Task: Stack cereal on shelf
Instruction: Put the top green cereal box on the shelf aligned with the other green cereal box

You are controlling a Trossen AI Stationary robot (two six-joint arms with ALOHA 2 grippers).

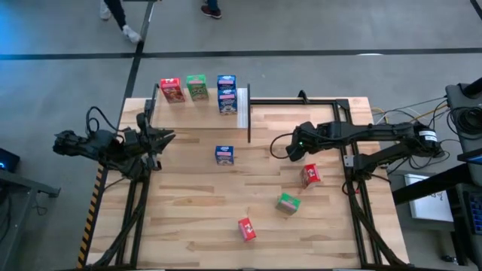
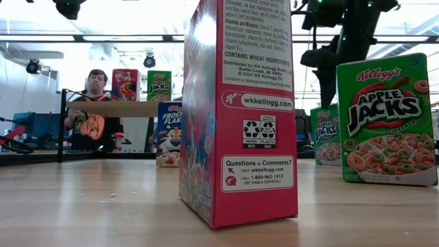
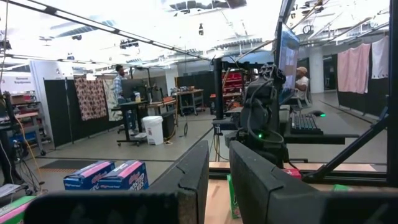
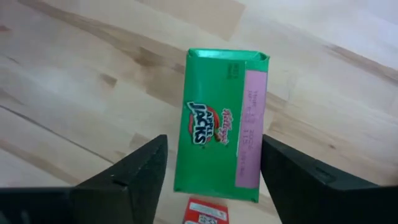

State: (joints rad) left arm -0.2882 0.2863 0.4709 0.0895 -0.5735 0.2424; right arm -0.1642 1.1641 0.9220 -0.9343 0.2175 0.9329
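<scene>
My right gripper point(image 1: 291, 149) hangs open over the middle right of the table, pointing steeply down. In the right wrist view its two fingers point(image 4: 140, 171) stand on either side of an upright green cereal box point(image 4: 221, 124) without touching it; this box point(image 2: 326, 134) stands on the table under the arm. More cereal stands on the table: a blue box point(image 1: 224, 154), a red one point(image 1: 311, 175), a green one point(image 1: 288, 203) and a red one point(image 1: 246, 229). The shelf point(image 1: 242, 108) at the far edge carries red, green and blue boxes. My left gripper point(image 1: 164, 138) waits at the left, a narrow gap between its fingers.
A thin black upright point(image 1: 248, 113) of the shelf stands just left of my right arm. The nearest red box point(image 2: 240, 110) fills much of the low view. A person point(image 2: 96, 110) stands beyond the table's far edge. Bare wood lies at the near left point(image 1: 181, 218).
</scene>
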